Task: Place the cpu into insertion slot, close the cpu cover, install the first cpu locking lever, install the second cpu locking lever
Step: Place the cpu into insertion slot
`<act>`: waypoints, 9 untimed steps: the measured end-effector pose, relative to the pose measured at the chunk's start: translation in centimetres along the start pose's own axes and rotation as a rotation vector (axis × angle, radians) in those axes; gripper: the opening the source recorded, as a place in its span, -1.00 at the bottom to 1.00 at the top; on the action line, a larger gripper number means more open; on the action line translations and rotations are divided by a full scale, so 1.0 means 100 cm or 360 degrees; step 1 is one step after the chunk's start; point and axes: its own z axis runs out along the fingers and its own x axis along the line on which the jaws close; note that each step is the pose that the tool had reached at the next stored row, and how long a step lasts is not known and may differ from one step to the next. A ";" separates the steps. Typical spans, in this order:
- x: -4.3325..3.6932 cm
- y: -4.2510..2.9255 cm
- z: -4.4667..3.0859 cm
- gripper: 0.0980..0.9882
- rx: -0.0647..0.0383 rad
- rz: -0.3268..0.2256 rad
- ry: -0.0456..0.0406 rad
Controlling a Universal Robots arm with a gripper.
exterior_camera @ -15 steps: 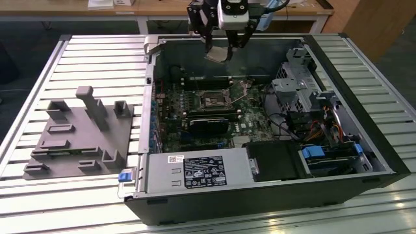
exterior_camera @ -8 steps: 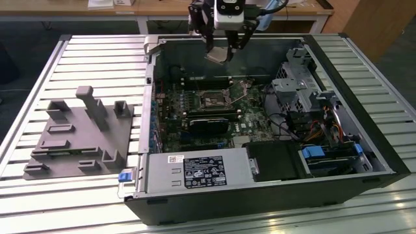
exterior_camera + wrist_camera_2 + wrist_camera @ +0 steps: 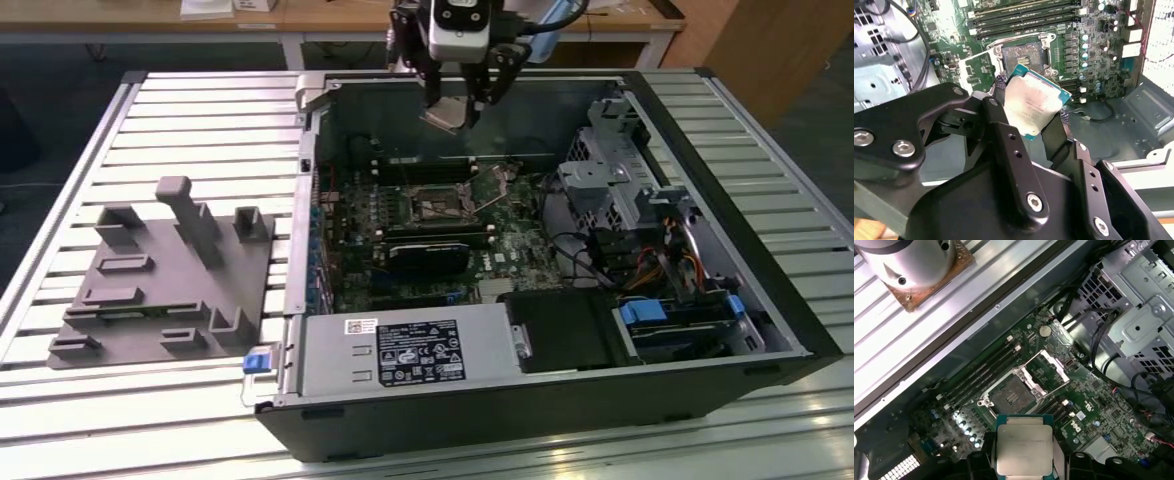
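My gripper (image 3: pixel 455 104) hangs over the far edge of the open computer case, shut on the cpu (image 3: pixel 449 117), a flat square chip with a silvery top. In the second wrist view the cpu (image 3: pixel 1035 102) (image 3: pixel 1023 447) sits tilted between the two black fingers (image 3: pixel 999 131), well above the motherboard. The insertion slot (image 3: pixel 434 206) (image 3: pixel 1009 397) (image 3: pixel 1024 56) lies bare and dark-centred below it. Beside the slot, the cpu cover (image 3: pixel 1046 368) (image 3: pixel 976 69) is swung open.
A black fan card (image 3: pixel 430 250) lies nearer than the slot, memory slots (image 3: pixel 983 371) beyond it. A drive cage (image 3: pixel 611 178) and cables (image 3: pixel 654 265) crowd the exterior view's right. The power supply (image 3: pixel 400 350) fills the near corner. A grey fixture block (image 3: pixel 160 275) stands outside the case.
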 end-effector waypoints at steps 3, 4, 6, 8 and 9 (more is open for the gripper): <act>0.0000 0.0000 0.0003 -0.01 0.0001 0.0058 -0.0006; 0.0000 0.0000 0.0004 -0.01 0.0002 0.0078 -0.0008; 0.0000 0.0000 0.0006 -0.01 0.0003 0.0116 -0.0013; 0.0000 -0.0001 0.0008 -0.01 0.0004 0.0154 -0.0017; 0.0000 -0.0001 0.0009 -0.01 0.0004 0.0173 -0.0019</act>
